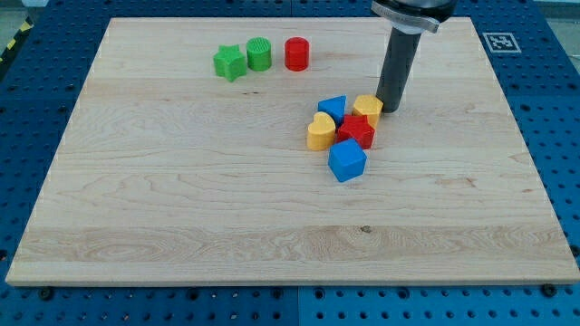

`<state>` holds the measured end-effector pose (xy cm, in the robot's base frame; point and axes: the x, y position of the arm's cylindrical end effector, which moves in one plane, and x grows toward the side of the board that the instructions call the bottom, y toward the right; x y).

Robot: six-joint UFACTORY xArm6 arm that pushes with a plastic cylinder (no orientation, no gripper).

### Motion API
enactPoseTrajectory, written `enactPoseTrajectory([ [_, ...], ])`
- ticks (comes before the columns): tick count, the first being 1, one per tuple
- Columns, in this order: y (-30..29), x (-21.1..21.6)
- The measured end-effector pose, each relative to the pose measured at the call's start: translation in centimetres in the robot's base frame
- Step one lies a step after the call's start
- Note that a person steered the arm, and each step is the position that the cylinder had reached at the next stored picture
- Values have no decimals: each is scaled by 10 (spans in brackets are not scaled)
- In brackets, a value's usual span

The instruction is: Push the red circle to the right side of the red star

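The red circle (pixel 296 53) stands near the view's top, just right of the green circle (pixel 259 53). The red star (pixel 356 131) lies near the board's middle inside a tight cluster of blocks. My tip (pixel 391 109) rests on the board just right of the yellow block (pixel 367 109) at the cluster's upper right, above and right of the red star. The red circle is well up and to the left of my tip.
A green star (pixel 230 62) sits left of the green circle. Around the red star are a blue block (pixel 333 108) above left, a yellow heart (pixel 320 132) to the left and a blue cube (pixel 347 161) below. The wooden board (pixel 181 226) lies on a blue perforated table.
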<state>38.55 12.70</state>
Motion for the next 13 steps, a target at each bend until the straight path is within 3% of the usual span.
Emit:
enactPoseTrajectory([
  [2,-25,-73],
  [4,-87,-178],
  [5,-121,-193],
  [9,-255,-193],
  [10,-225,-179],
  [11,-153,-141],
  [13,-110,-99],
])
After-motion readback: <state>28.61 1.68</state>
